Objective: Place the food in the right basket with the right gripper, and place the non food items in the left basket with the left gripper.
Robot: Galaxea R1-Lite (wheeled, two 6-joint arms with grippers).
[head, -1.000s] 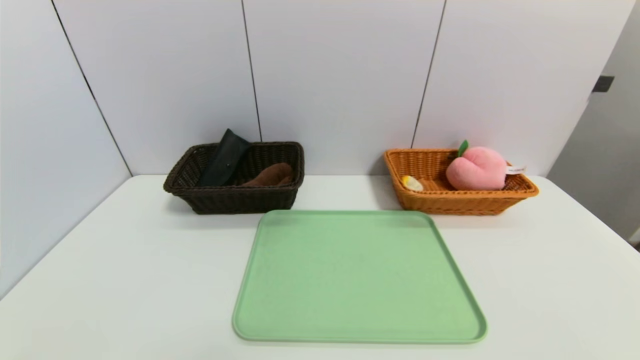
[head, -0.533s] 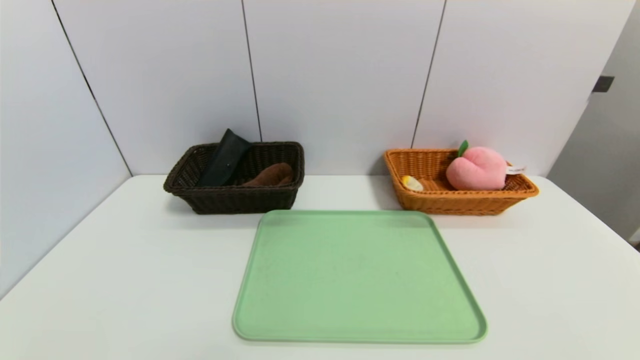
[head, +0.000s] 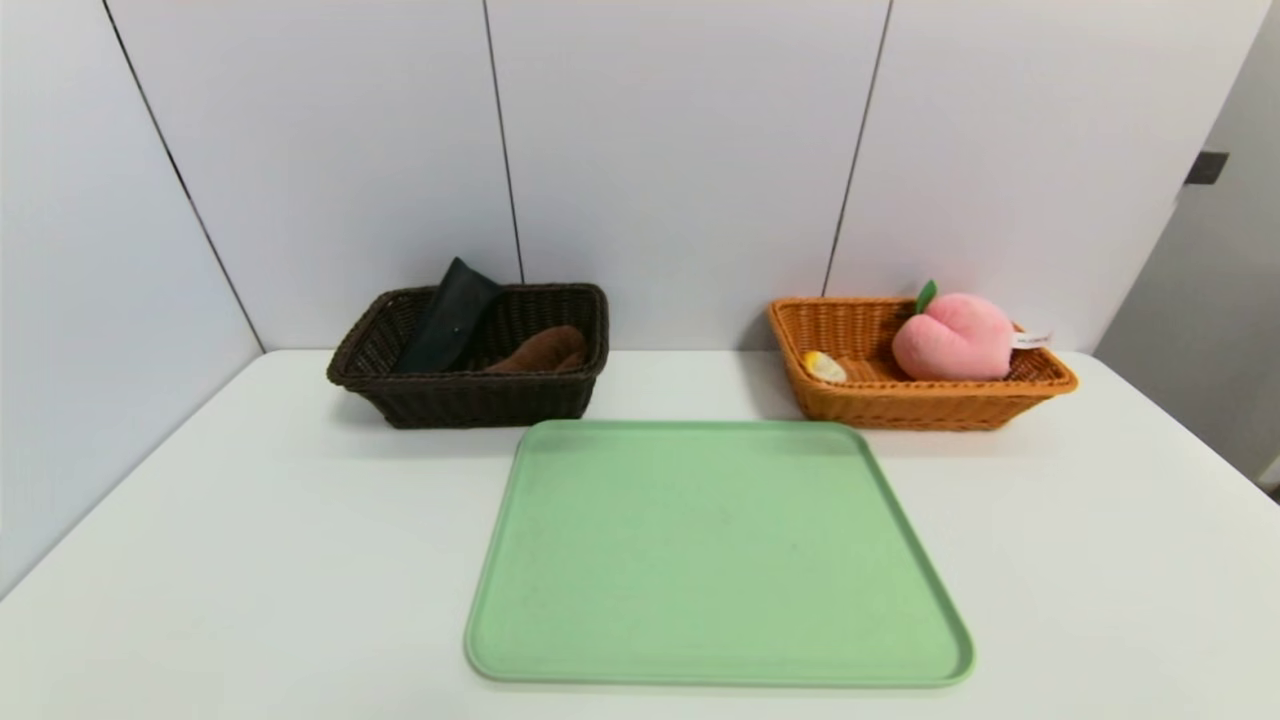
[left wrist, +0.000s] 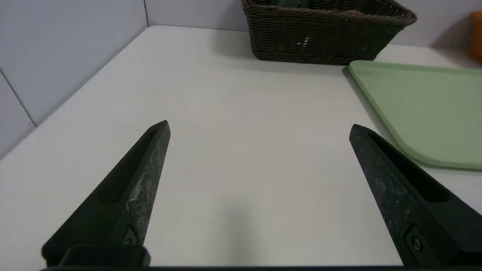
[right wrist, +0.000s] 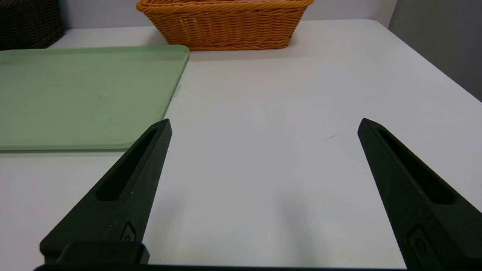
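Peach: soft, light plush in the orange basket; best squeezed mid-body.
Left gripper: spread wide, empty.
Right gripper: spread wide, empty.

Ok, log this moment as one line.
tray: bare | peach: in orange basket | pouch: in dark basket | left gripper: open | right gripper: open
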